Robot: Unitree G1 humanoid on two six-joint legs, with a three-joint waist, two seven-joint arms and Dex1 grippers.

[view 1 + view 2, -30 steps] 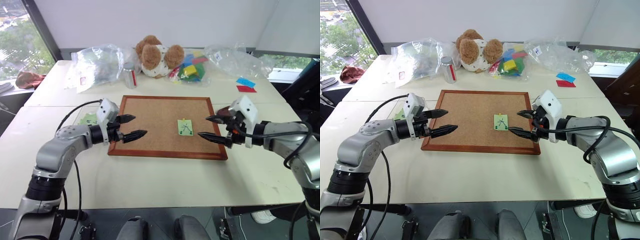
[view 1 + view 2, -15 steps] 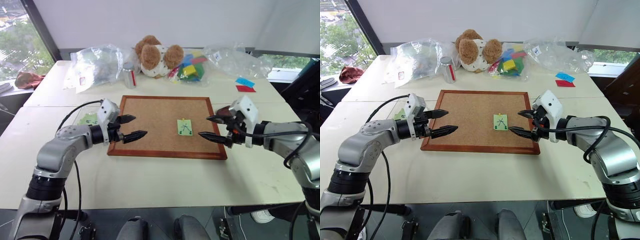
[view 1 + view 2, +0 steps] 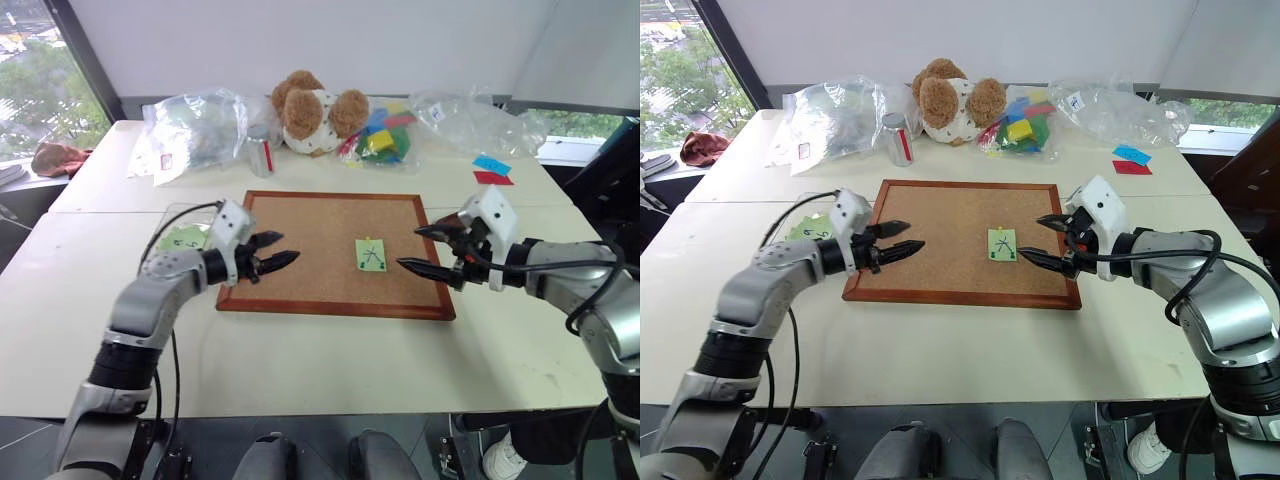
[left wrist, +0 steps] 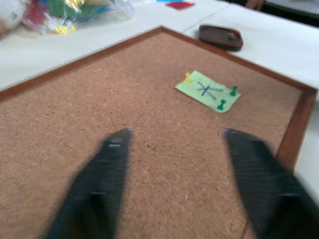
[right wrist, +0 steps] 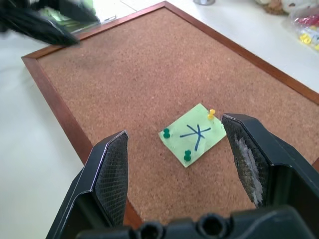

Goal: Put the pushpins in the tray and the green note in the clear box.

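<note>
R gripper [image 3: 1044, 240] hangs open and empty just beside the green note [image 3: 1002, 244], prob. to reach its pushpins [image 5: 187, 155]. These fix the note to the corkboard [image 3: 940, 225]. L gripper [image 3: 902, 236], fingers partly apart, holds nothing. Tray [image 4: 221, 37] lies beyond the board's frame, on a pale table [image 3: 940, 350] near windows.

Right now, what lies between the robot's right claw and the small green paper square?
Only bare cork of the wood-framed corkboard lies between the right gripper and the green note, as the right wrist view shows.
</note>
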